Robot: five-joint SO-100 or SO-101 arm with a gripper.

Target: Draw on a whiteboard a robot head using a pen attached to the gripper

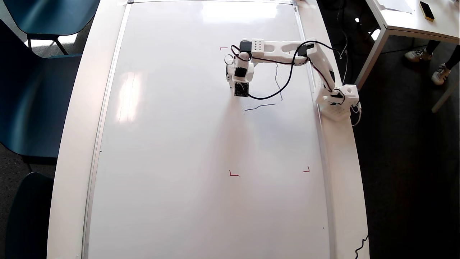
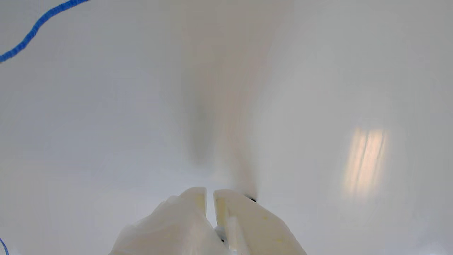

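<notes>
Overhead view: whole whiteboard (image 1: 179, 144) on the white table (image 1: 82, 108), arm (image 1: 284, 48) reaching from its base (image 1: 339, 99) at the board's right edge leftward across the upper part of the board. Claw (image 1: 230, 77) hangs under the wrist, pointing down at the board; its tips are mostly hidden by the wrist block from this angle. Red corner marks (image 1: 233, 174) visible: one just above-left of the claw, two well below it. The drawing (image 1: 260, 106) so far is only two thin strokes: a near-vertical wobbly line right of the claw and a short slanted line below-right of it, both apart from the claw. No full head outline readable.

Wrist view: close-up only. Two pale fingers (image 2: 193, 202) enter from the bottom edge, tips nearly together with a narrow slit between them. A small dark spot at the right finger's tip, touching or nearly touching the board, is too small to identify; no pen body visible, so cannot tell whether the claw (image 2: 209, 194) clamps a pen. Board surface fills the rest, with a blurred reflection of the claw ahead of the tips. A blue stroke (image 2: 35, 28) crosses the top-left corner, well away from the tips; another blue bit sits at the bottom-left edge. Blue colour shows only here; overhead the lines read dark.
</notes>
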